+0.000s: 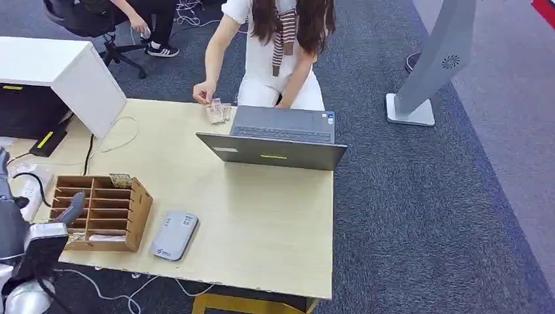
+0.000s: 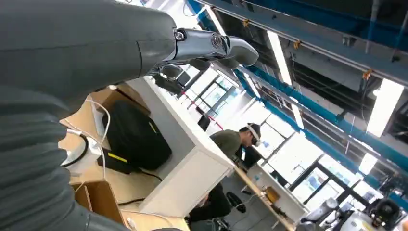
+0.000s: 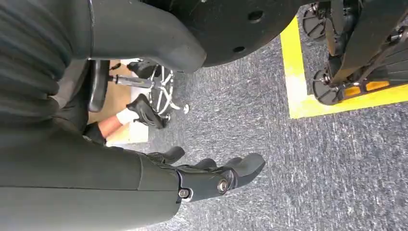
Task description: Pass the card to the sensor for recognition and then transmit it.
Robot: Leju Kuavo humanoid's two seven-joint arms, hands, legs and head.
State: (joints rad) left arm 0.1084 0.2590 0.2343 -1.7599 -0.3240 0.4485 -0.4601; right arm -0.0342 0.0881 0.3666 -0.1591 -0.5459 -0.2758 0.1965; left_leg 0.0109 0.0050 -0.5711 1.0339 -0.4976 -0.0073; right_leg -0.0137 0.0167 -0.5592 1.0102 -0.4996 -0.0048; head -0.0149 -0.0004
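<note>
The left hand (image 1: 65, 210) is raised at about eight o'clock in the head view, just at the near-left corner of the wooden card rack (image 1: 101, 212). Its fingers are spread in the left wrist view, with nothing seen between them, so it is taken to be empty and open. The right hand (image 3: 219, 175) is seen in the right wrist view hanging over grey carpet, fingers loosely parted and holding nothing.

No card is held by either hand, so the task is judged to be at its very start: nothing has been lifted, presented or handed over. A card (image 1: 120, 180) appears to stand in the rack's far row, at about nine o'clock; whether other slots are filled cannot be told. The grey sensor pad (image 1: 174, 235) lies flat on the table (image 1: 262, 229) just right of the rack, at about seven o'clock, with nothing resting on it.

Further off, near the table's far edge around twelve o'clock, an open laptop (image 1: 278, 140) is placed with its back toward the robot. Behind it a person is seated, one hand (image 1: 203, 91) resting by a small clear object (image 1: 218, 111) at eleven o'clock. That person is judged the likely receiver for the final hand-over.

Still to be done: the card gripped, brought to the pad, then passed across.
</note>
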